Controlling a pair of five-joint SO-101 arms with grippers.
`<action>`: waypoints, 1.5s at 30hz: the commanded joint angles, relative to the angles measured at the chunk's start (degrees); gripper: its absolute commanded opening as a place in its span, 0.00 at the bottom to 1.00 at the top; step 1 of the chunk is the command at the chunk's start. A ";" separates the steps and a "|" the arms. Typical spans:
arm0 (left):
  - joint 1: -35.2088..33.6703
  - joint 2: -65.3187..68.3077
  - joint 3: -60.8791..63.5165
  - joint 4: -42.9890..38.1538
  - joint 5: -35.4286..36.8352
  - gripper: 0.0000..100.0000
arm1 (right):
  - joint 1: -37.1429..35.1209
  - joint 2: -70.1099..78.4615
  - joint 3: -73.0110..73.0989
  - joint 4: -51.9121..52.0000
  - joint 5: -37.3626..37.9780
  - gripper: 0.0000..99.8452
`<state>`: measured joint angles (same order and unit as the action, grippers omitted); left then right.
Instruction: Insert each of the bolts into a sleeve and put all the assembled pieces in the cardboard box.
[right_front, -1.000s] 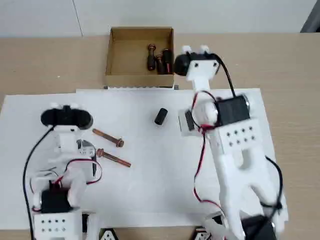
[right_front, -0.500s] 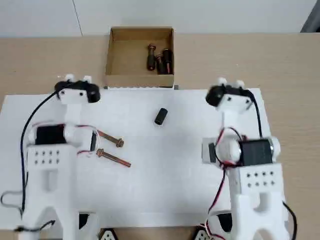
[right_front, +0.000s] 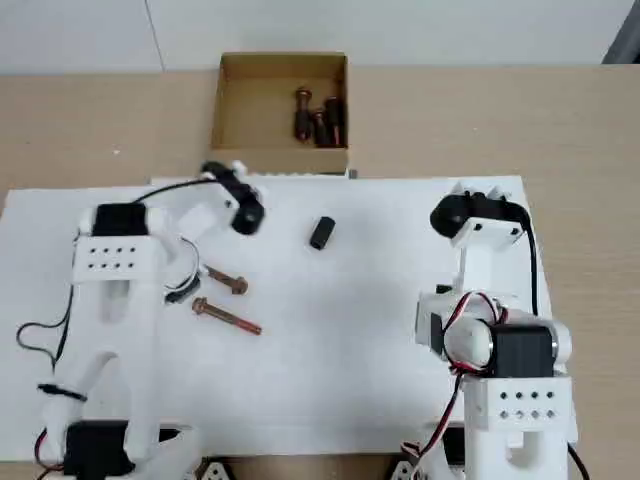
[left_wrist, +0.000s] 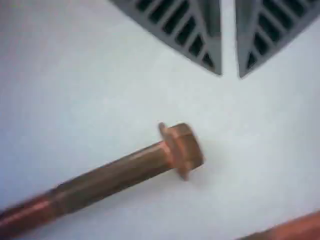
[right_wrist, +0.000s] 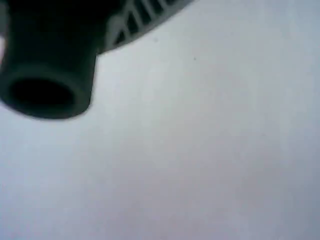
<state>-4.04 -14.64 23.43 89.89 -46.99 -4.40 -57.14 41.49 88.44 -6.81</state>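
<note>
High view: a cardboard box (right_front: 215, 110) sits at the far edge of the wooden table (right_front: 580, 130), with assembled pieces (right_front: 320, 115) lying in its right half. In front of it a white sheet (right_front: 350, 380) covers the table. A loose sleeve (right_front: 321, 232), black, lies on the sheet just in front of the box. To its left lie a bolt (right_front: 225, 280) and, nearer you, another bolt (right_front: 228, 317), close together but apart. Your left arm (right_front: 115, 260) stands over the sheet beside both bolts. Your right arm (right_front: 490, 290) stands at the sheet's right side, well apart from the loose sleeve.

Left wrist view: your left gripper (left_wrist: 229, 70) hangs over the sheet, its jaws nearly together with a thin gap and nothing between them. A bolt (left_wrist: 125, 175) lies just beyond the tips, head toward them. Another bolt (left_wrist: 295, 227) shows at the corner.

Right wrist view: your right gripper (right_wrist: 115, 30) is clamped on a held sleeve (right_wrist: 47, 75), black, its open end facing the camera, above the bare sheet.
</note>
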 joint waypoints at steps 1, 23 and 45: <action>1.93 0.97 -3.56 -2.11 -6.42 0.01 | 0.13 -1.27 0.18 -2.42 0.62 0.00; 4.66 20.04 -19.30 -0.62 -19.25 0.12 | -0.13 -0.84 5.89 -9.27 0.62 0.00; 7.47 31.12 -20.09 -4.40 -19.34 0.12 | -0.13 -0.84 5.89 -9.10 0.62 0.00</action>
<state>3.08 16.22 5.58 87.52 -65.89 -4.66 -57.49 47.65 80.26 -6.81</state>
